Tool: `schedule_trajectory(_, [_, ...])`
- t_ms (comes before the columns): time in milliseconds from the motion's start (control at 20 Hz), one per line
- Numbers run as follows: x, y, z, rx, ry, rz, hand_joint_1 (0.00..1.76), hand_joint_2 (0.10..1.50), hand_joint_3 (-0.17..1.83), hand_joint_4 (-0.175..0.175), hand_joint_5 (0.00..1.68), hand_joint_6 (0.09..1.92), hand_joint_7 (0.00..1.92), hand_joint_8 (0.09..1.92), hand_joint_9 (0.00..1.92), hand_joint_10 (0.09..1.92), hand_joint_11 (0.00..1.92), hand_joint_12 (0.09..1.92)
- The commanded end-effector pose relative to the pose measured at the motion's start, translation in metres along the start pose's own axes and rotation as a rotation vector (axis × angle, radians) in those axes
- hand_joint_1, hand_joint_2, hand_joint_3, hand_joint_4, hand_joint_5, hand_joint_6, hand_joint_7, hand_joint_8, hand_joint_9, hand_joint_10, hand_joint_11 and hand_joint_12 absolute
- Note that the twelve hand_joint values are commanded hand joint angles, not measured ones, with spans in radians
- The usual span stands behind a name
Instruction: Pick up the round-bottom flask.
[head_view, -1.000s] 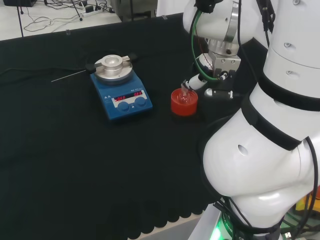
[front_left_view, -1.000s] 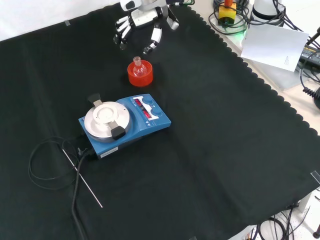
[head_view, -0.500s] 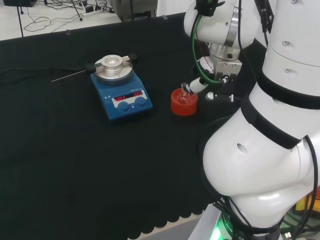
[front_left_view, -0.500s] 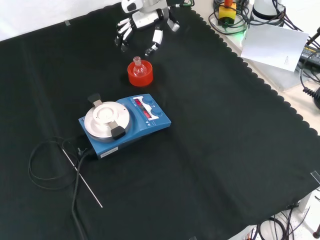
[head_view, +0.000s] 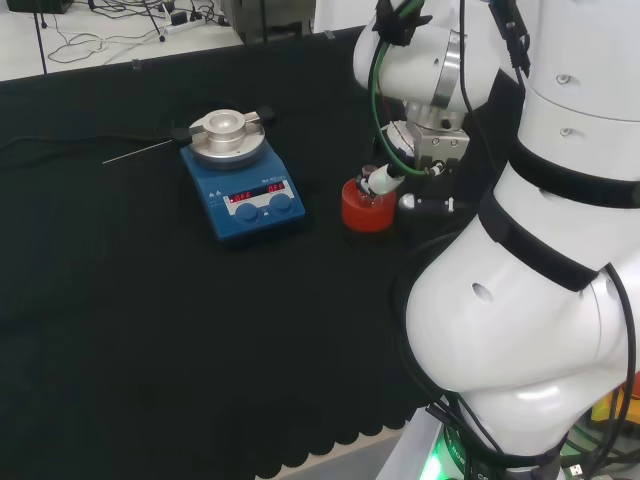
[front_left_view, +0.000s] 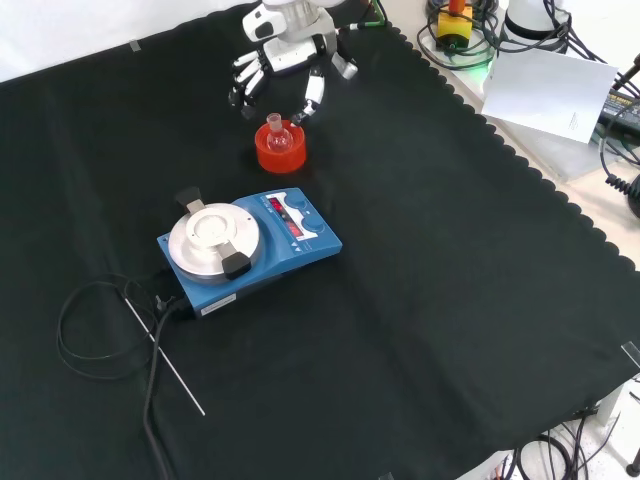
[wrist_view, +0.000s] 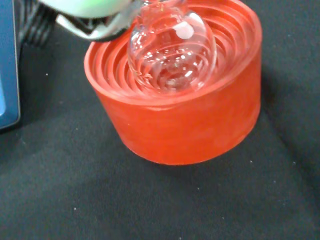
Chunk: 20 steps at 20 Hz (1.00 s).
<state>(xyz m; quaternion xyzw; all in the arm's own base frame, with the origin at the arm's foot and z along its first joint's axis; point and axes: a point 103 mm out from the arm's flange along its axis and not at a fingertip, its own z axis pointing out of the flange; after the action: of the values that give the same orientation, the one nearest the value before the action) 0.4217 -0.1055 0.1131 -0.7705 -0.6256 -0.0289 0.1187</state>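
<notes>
A small clear round-bottom flask (wrist_view: 172, 50) sits upright in a red ribbed ring stand (wrist_view: 190, 117) on the black cloth. The front view shows the flask (front_left_view: 275, 133) in the stand (front_left_view: 280, 150) just behind the blue hotplate. The hand (front_left_view: 280, 65) hovers right above and behind the flask, open, with its fingers (front_left_view: 243, 85) spread to one side of the neck and the thumb (front_left_view: 310, 100) to the other. It holds nothing. In the head view the hand (head_view: 385, 178) reaches down at the stand (head_view: 367, 208) from the right.
A blue magnetic stirrer hotplate (front_left_view: 250, 250) with a round metal top stands in front of the stand in the front view. Its black cable (front_left_view: 95, 330) and a thin metal probe (front_left_view: 165, 350) lie to the left. The cloth's scalloped edge (front_left_view: 520, 160) runs along the right.
The hand has come down and closer to the flask, so its fingers and thumb now flank the neck. Flask, stand and hotplate have not moved.
</notes>
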Motion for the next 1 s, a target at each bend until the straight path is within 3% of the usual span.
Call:
schedule_trajectory(50, [0.003, 0.003, 0.005, -0.034, -0.007, -0.01, 0.93, 0.58, 0.67, -0.05, 0.64, 0.59, 0.23, 0.67, 0.42, 0.68, 0.0, 1.46])
schedule_trajectory(1000, [-0.003, 0.014, 0.01, -0.046, -0.003, -0.01, 0.96, 0.59, 0.69, -0.071, 0.78, 0.75, 0.24, 0.68, 0.44, 0.69, 0.0, 1.47])
